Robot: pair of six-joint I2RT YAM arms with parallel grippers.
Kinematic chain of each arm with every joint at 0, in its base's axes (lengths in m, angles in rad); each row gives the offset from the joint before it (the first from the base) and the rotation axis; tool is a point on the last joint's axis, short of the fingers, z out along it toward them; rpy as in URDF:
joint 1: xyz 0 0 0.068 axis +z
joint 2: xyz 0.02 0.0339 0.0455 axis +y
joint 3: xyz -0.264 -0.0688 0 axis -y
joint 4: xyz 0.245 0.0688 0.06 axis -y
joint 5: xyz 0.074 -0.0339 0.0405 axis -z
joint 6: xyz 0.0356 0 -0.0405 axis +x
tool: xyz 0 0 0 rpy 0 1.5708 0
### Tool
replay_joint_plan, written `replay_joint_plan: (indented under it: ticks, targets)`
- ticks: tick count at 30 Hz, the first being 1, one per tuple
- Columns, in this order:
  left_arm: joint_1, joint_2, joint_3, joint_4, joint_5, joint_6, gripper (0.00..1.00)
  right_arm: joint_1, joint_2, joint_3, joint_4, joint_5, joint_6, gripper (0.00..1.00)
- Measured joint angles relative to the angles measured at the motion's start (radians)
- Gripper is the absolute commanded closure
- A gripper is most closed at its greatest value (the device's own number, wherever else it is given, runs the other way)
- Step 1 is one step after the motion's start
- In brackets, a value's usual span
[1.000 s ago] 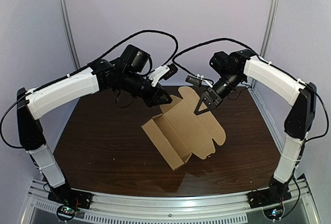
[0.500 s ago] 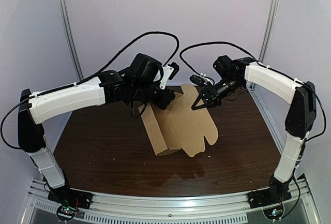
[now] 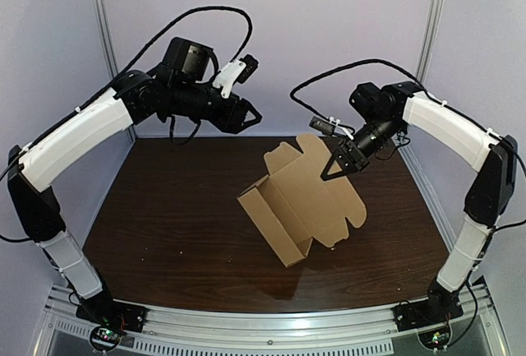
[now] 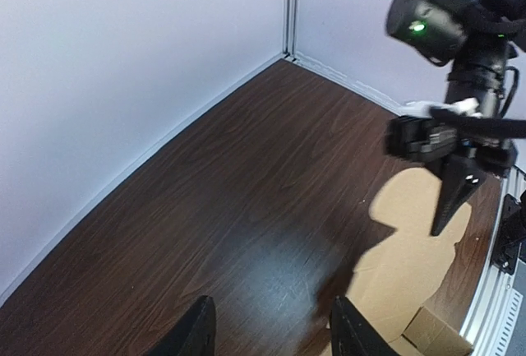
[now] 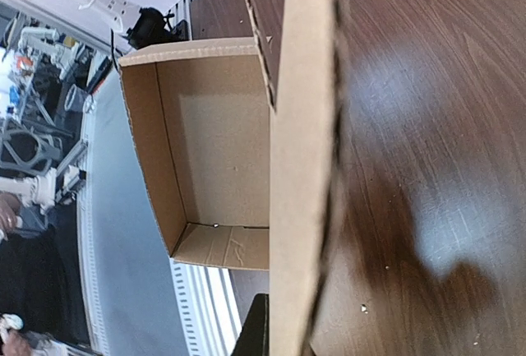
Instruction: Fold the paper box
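Observation:
The brown cardboard box [image 3: 300, 208] stands tilted on the dark table [image 3: 156, 216], its tray open to the front left and its lid flap [image 3: 308, 159] raised at the back. My right gripper [image 3: 335, 171] is shut on the lid's right edge. In the right wrist view the flap edge [image 5: 304, 167] runs between the jaws. One dark finger [image 5: 256, 330] shows beside it and the other is hidden. The open tray [image 5: 214, 142] lies to its left. My left gripper [image 3: 249, 113] hangs high at the back left, open and empty, well apart from the box. Its fingertips [image 4: 196, 335] frame bare table.
Pale walls [image 3: 329, 35] close in the table at the back and sides. In the left wrist view the right arm [image 4: 460, 126] hangs over the lid flap [image 4: 415, 241]. A metal rail [image 3: 271, 327] carrying both arm bases runs along the near edge.
My left gripper left the box and rose back to the left. The box tipped back from nearly upright, opening toward the front. The right gripper kept its hold, shifting slightly right.

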Motion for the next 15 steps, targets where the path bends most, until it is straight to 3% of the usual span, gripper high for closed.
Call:
replay_joint_plan:
  ticks: [5,15]
  targets:
    - [0.108,0.043,-0.012,-0.058,0.204,0.005,0.52,0.053,-0.069,0.003,-0.016,0.042,-0.113,1.0]
    - [0.083,0.094,-0.039,-0.123,0.525,0.031,0.55,0.1,-0.046,0.029,-0.022,0.1,-0.152,1.0]
